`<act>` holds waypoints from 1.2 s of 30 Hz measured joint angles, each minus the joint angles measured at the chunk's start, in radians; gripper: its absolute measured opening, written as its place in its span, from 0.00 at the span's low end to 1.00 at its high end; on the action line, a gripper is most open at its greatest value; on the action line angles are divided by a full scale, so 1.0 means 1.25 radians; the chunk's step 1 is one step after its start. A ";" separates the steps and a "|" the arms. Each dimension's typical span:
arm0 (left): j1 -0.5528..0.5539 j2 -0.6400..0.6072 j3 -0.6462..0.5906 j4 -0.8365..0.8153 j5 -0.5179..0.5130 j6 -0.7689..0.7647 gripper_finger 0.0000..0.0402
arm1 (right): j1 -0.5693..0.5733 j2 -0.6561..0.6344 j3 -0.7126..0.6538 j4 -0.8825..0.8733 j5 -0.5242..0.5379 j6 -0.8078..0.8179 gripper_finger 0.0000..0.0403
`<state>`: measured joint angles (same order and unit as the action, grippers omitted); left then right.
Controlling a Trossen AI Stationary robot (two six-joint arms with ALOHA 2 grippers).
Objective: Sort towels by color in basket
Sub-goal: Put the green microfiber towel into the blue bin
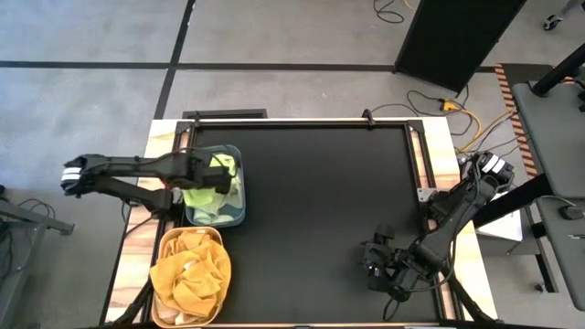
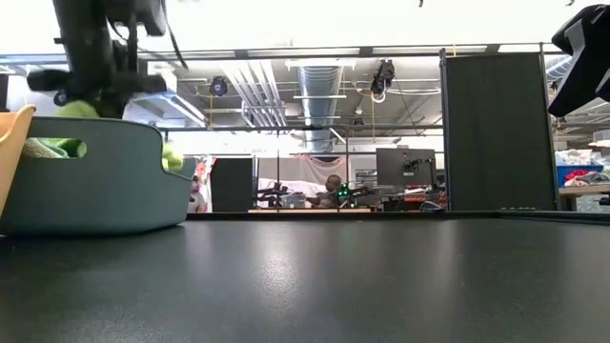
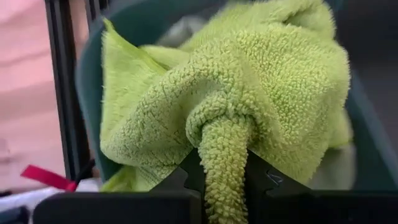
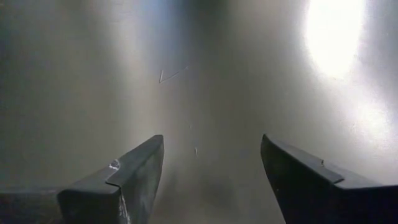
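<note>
My left gripper (image 1: pixel 218 175) is over the teal basket (image 1: pixel 236 157) at the table's left edge, shut on a bright lime green towel (image 3: pixel 249 93). The towel hangs into the basket onto pale mint and green towels (image 1: pixel 212 215). A tan basket (image 1: pixel 164 245) nearer the near edge holds mustard orange towels (image 1: pixel 190 274). In the low view the teal basket (image 2: pixel 105 181) shows with green cloth (image 2: pixel 57 145) through its handle hole. My right gripper (image 4: pixel 211 180) is open, resting low over the table's near right part (image 1: pixel 379 267). My left gripper pinches a bunched fold of the lime towel (image 3: pixel 225 143) between its two fingers, which come from above. The cloth gathers into a thick roll at the fingers. The rest of the towel spreads below inside the teal basket.
The black table top (image 1: pixel 320 210) stretches wide between the baskets and the right arm. A metal frame rail (image 1: pixel 302 119) runs along the far edge. Cables (image 1: pixel 457 110) lie on the floor beyond the far right corner.
</note>
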<state>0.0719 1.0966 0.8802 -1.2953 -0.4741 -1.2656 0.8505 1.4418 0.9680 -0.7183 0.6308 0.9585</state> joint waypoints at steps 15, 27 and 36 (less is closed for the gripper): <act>0.082 0.180 -0.102 0.240 0.079 0.146 0.07 | 0.000 0.000 0.000 0.000 0.000 0.000 0.62; 0.077 0.238 -0.076 0.231 0.078 0.249 0.27 | 0.000 0.000 0.000 0.003 0.000 0.000 0.68; -0.015 0.176 0.105 0.229 0.076 0.300 0.39 | 0.000 0.000 0.000 0.014 0.000 0.009 0.71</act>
<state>0.0538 1.3169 1.0120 -1.0087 -0.3789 -0.8912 0.8505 1.4418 0.9676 -0.7012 0.6307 0.9695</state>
